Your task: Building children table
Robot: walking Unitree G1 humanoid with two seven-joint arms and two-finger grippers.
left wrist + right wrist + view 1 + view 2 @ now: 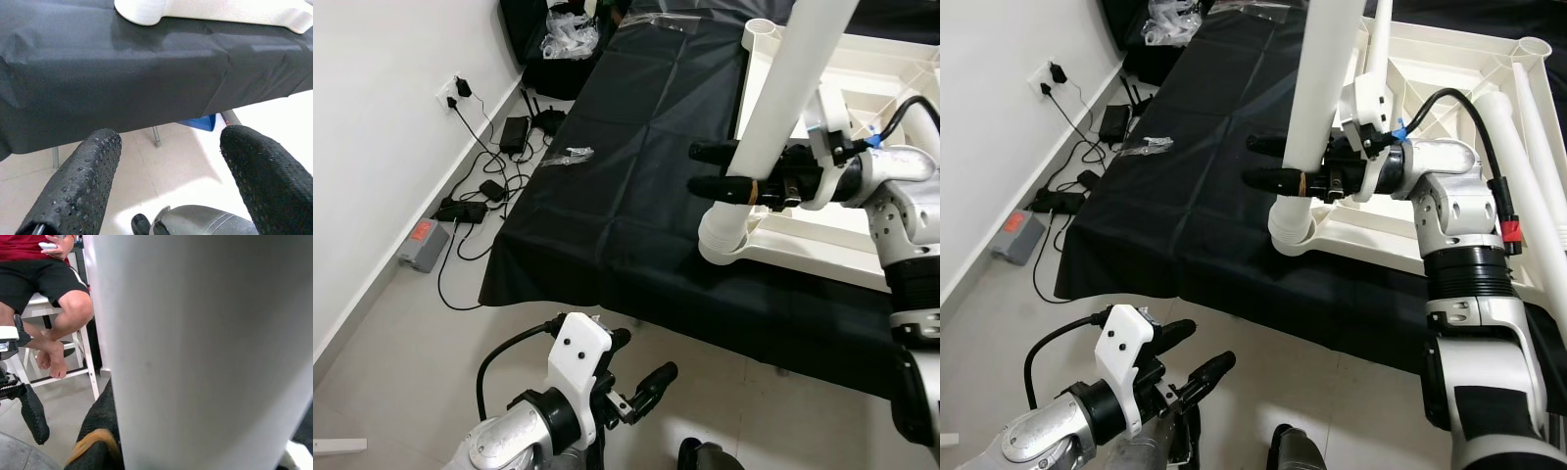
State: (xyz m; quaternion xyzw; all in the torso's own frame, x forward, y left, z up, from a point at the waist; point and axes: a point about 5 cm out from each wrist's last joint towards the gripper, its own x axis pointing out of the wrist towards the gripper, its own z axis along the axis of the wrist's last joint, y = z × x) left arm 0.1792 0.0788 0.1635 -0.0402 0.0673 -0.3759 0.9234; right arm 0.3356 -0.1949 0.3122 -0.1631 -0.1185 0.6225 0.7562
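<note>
The right gripper (1268,162) was clamped around a white table leg (781,103), which stood tilted with its lower end set in the round corner socket (722,238) of the upturned white tabletop (1449,98). The tabletop lay on a black cloth (626,166) near the cloth's front edge. The head views gave this whole layout, along with a second loose leg (1528,166) lying on the tabletop's right side and a small clear plastic bag (568,155) on the cloth. The right wrist view was too close for that: the leg (210,347) crowded its frame, yet beside it sat a person (44,289) on a white stool (58,357). The left gripper (641,367) hung low in front of the cloth with its fingers (83,181) spread apart and empty; its wrist view looked under the cloth edge to the floor (171,161) and caught the socket at the top of its frame.
</note>
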